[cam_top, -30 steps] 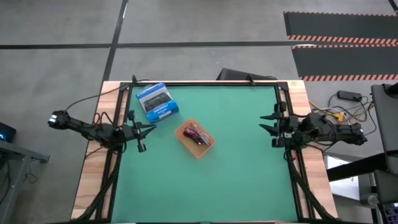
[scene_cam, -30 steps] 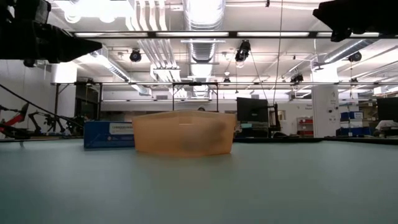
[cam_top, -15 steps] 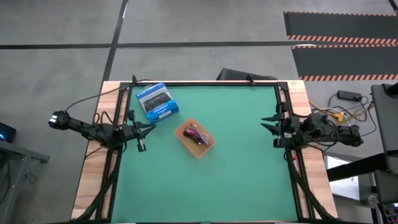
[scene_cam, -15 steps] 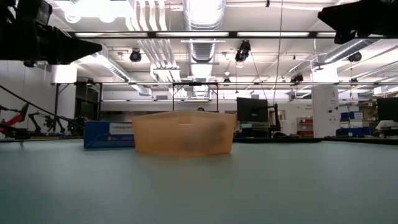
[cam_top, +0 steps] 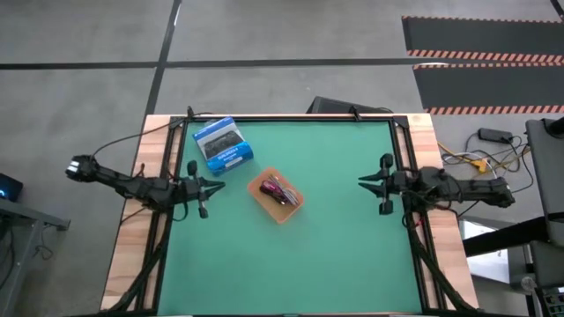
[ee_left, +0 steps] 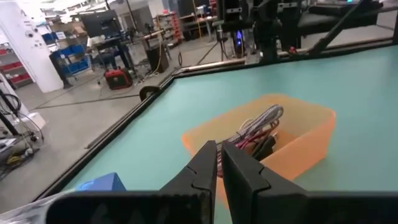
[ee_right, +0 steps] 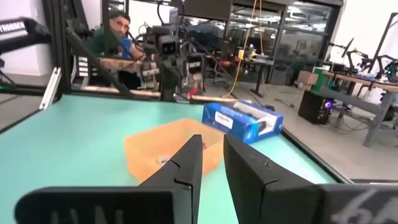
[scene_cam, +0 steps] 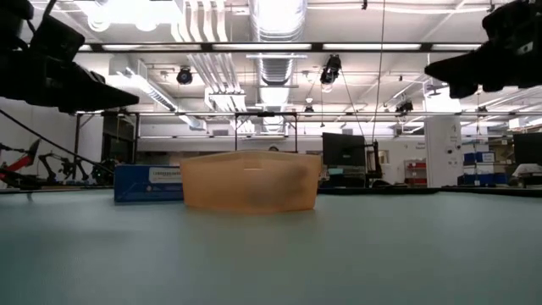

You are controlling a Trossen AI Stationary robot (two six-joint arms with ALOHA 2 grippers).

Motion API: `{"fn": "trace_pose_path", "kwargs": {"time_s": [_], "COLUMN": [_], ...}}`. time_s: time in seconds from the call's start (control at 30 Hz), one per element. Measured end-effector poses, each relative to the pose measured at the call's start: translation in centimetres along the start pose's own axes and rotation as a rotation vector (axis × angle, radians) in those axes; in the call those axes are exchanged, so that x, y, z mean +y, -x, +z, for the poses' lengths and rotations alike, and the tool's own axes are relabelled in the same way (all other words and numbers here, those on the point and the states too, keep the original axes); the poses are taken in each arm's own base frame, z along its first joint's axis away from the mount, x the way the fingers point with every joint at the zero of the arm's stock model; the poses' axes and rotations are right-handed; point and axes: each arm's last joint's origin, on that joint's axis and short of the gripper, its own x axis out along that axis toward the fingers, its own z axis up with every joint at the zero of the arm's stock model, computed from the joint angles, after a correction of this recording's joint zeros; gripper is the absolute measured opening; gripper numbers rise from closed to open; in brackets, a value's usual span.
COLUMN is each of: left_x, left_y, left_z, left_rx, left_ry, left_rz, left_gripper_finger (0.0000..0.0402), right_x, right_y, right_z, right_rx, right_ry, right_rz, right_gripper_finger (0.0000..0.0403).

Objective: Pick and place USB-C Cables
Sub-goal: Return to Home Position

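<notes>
The left end effector (cam_top: 214, 185) hangs over the bench (cam_top: 335, 255) at its left edge. It is closed on nothing, and its fingers (ee_left: 202, 168) sit nearly together in its wrist view. The right end effector (cam_top: 364, 183) is across at the right edge, also empty. Its wrist view shows a narrow gap between its fingers (ee_right: 186, 165).

Both point inward at the tray (cam_top: 284, 215), which stands between them. The tray is near the left tips and well apart from the right ones, so the left arm is the nearer. The cables (cam_top: 278, 188) lie bundled inside the tray, none of them on the bench. The bundles run roughly along the tray's long axis, a diagonal leading away from the box (cam_top: 223, 145) toward mid-bench. The left wrist view shows a striped bundle (ee_left: 260, 122) resting over darker ones below the rim.

As I judge it, placing is done. What remains is for each arm to draw straight back along its own pointing line, away from the tray. The left arm has less room, and nothing stands behind either arm's tips on the bench.
</notes>
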Motion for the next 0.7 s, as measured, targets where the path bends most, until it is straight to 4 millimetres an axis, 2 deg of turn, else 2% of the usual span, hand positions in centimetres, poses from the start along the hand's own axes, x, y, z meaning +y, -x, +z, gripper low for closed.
{"fn": "trace_pose_path", "kwargs": {"time_s": [0.1,0.7], "left_x": [-0.08,-0.45], "left_y": [-0.11,-0.51], "left_z": [-0.15,-0.76], "left_rx": [0.016,0.081], "left_ry": [-0.03,-0.089], "left_rz": [0.001,-0.007], "left_gripper_finger": [0.0008,0.0008], "right_x": [0.14,0.17], "right_y": [-0.22,-0.36], "right_z": [-0.93,-1.08], "right_rx": [-0.006,0.012], "right_ry": [-0.001,-0.085], "right_rz": [0.0,0.001], "right_gripper_finger": [0.0056,0.0052]}}
